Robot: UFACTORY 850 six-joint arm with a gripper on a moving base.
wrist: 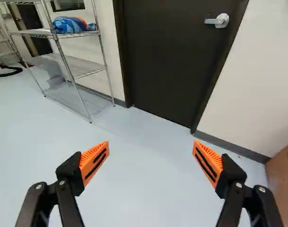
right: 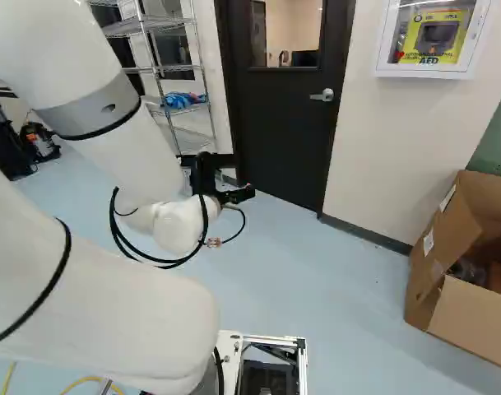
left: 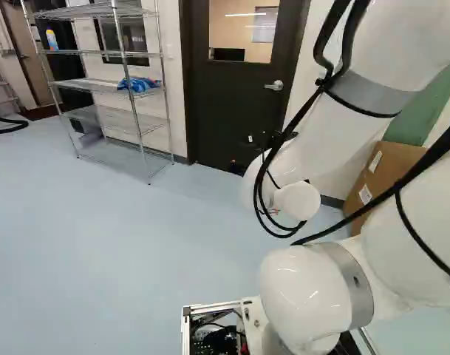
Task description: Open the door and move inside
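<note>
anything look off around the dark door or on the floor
Nothing looks spilled or damaged; the dark door, with its silver lever handle, is shut. Mildly untidy: a thin yellow cable and a thick black hose or cable lie loose on the pale blue floor, a possible snag.

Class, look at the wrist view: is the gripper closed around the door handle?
No, the gripper stands open, its orange pads wide apart, with the door handle ahead of them.
</note>
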